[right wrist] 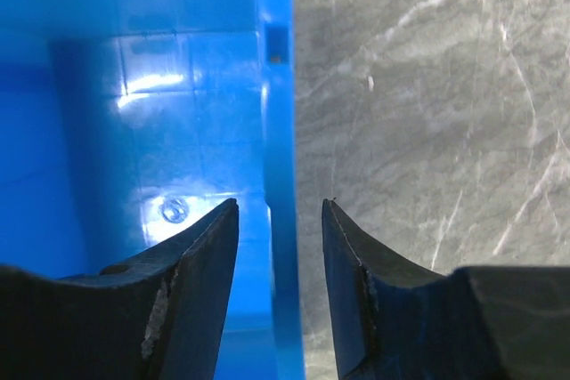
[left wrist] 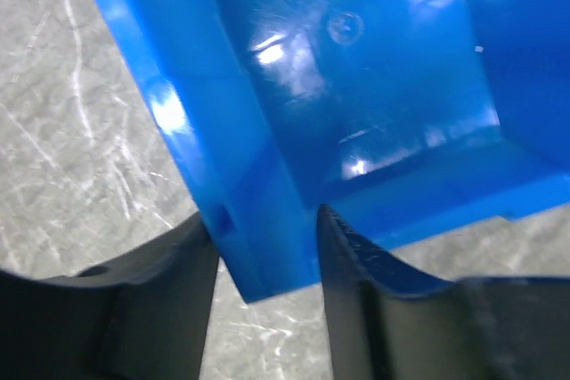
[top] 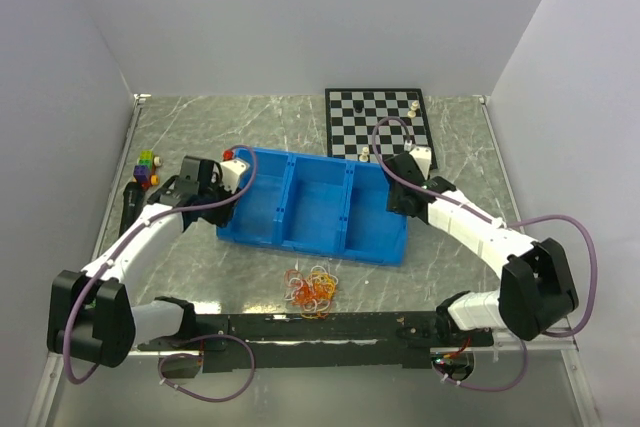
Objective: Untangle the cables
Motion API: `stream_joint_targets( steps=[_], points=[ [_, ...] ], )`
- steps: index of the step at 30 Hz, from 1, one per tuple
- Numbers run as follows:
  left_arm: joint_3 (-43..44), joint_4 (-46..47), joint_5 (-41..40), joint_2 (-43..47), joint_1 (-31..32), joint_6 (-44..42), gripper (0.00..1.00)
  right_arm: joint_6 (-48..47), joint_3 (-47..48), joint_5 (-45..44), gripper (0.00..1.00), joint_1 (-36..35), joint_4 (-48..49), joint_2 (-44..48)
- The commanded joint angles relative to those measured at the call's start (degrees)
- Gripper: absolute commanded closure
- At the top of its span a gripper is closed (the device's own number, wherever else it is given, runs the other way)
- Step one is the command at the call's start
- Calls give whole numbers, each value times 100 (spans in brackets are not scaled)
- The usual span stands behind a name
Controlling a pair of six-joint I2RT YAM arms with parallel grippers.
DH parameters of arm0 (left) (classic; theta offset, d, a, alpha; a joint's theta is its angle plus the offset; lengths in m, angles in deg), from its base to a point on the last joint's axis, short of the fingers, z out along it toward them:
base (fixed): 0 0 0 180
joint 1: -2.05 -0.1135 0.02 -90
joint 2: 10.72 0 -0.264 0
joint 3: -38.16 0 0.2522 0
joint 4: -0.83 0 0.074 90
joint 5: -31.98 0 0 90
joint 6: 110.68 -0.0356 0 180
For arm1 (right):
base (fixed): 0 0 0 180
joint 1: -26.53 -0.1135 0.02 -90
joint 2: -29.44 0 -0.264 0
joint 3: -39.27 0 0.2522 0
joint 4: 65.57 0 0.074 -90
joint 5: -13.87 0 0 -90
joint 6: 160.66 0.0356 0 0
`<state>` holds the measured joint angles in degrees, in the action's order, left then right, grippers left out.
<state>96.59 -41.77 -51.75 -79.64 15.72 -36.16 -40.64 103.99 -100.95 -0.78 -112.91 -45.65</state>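
Observation:
The cables [top: 312, 289] lie as a small clump of orange, red, yellow and white loops on the table, just in front of the blue bin [top: 320, 245] and apart from both grippers. My left gripper [top: 236, 179] is at the bin's left end. In the left wrist view its jaws [left wrist: 263, 215] are open and straddle the corner of the blue bin [left wrist: 356, 86]. My right gripper [top: 400, 195] is at the bin's right end. In the right wrist view it [right wrist: 280, 204] is open astride the bin's thin side wall [right wrist: 278, 131], with a gap on each side.
A chessboard [top: 380, 119] with a few pieces lies behind the bin at the right. Small coloured blocks [top: 147, 167] and a black object [top: 130, 199] sit at the left edge. White walls enclose the table on three sides.

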Motion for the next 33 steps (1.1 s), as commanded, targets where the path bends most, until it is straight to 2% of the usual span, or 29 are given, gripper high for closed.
stream_joint_targets(
  steps=[1,3,8,14,17,20,23,28,30,33],
  points=[
    [-1,-218,349,274,13,-86,45,-172,405,-129,52,50,194,-199],
    [-45,-245,393,318,22,-95,40,-172,502,-94,55,50,203,-348],
    [-125,-350,525,467,13,-156,39,-303,765,-111,58,50,282,-725],
    [-81,-570,841,582,22,-288,39,-418,1161,-111,58,68,256,-1051],
    [-63,-518,684,582,22,-288,39,-234,1294,-111,53,59,45,-1078],
    [42,-386,281,556,22,-280,38,-84,1162,-190,39,50,-16,-807],
    [524,-604,60,512,22,-244,30,-84,1188,-322,31,59,-175,-307],
    [1508,-1359,138,661,13,-323,1,-163,1487,-24,23,-46,-359,739],
    [1878,-1833,401,801,13,-393,3,-128,1487,73,22,-265,-456,1169],
    [2247,-2519,1243,1126,56,-586,3,-23,1242,319,22,-739,-526,1698]
  ],
)
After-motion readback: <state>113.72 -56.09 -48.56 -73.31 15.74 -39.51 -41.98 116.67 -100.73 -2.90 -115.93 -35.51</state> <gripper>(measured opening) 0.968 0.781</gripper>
